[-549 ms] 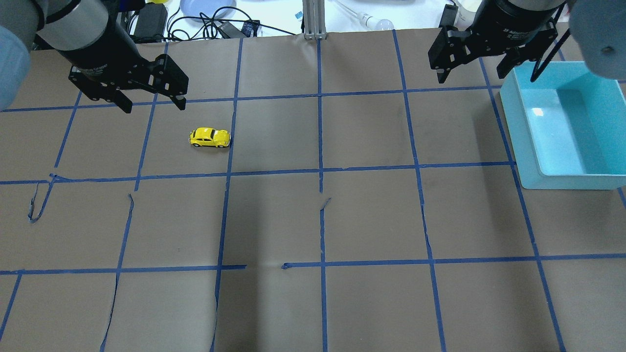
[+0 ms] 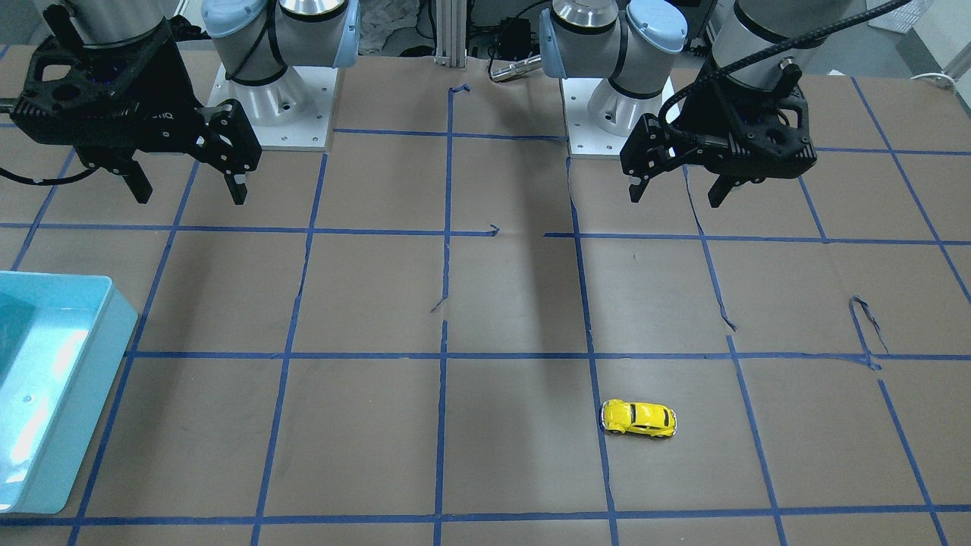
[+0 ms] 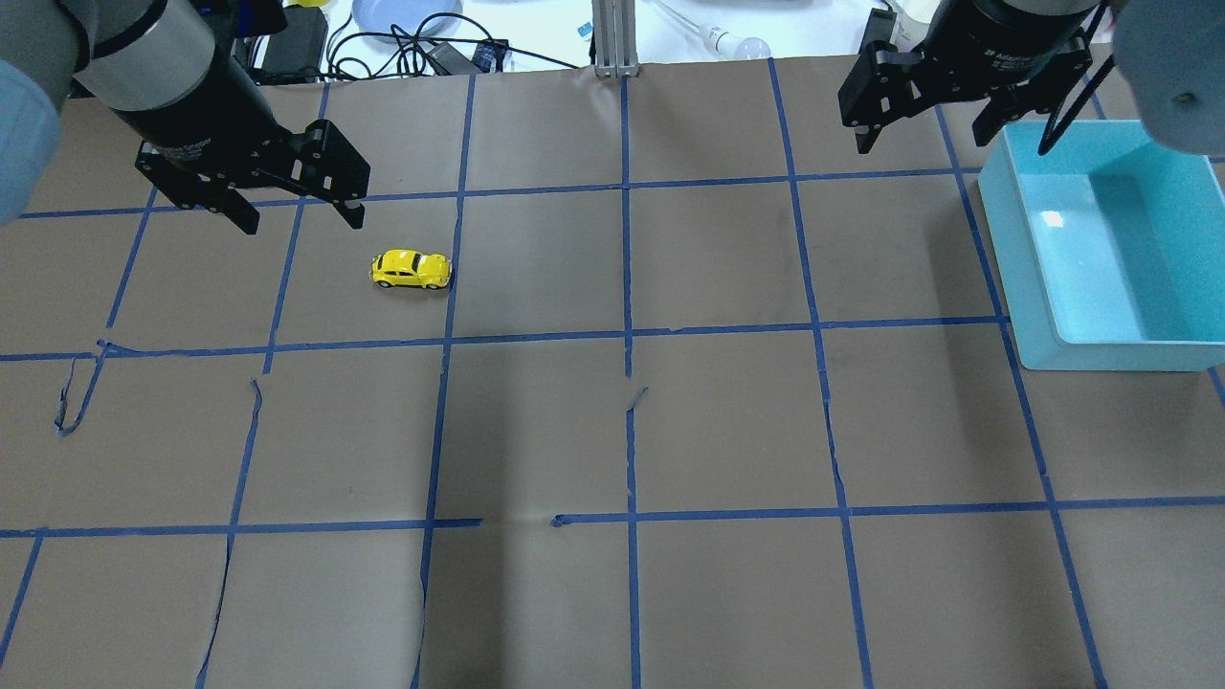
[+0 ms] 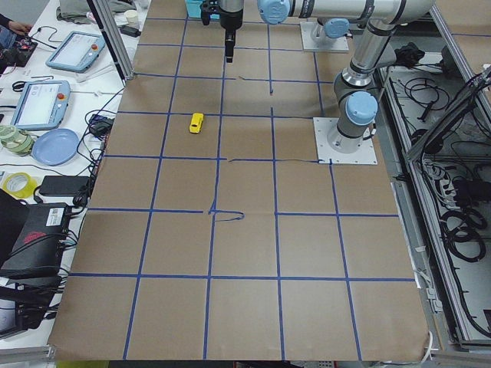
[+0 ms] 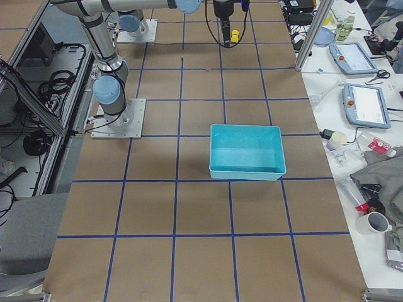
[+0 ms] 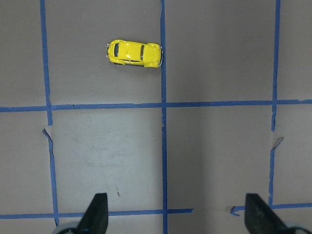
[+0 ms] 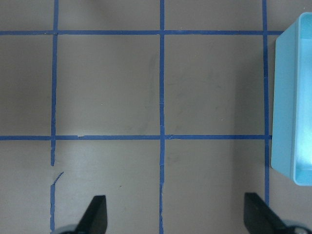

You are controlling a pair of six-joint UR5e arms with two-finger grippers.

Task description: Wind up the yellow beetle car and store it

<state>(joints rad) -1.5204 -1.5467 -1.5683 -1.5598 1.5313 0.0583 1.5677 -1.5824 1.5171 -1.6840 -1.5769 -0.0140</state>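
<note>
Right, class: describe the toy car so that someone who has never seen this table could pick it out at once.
Start at the brown table gridded with blue tape and go to the side away from the turquoise bin. Near the open left gripper sits the yellow beetle car, one end at a tape line. It is the only small, glossy yellow thing there.

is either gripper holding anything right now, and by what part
Nothing is held. The left gripper and the right gripper are both open and empty; the car sits apart from both.
</note>
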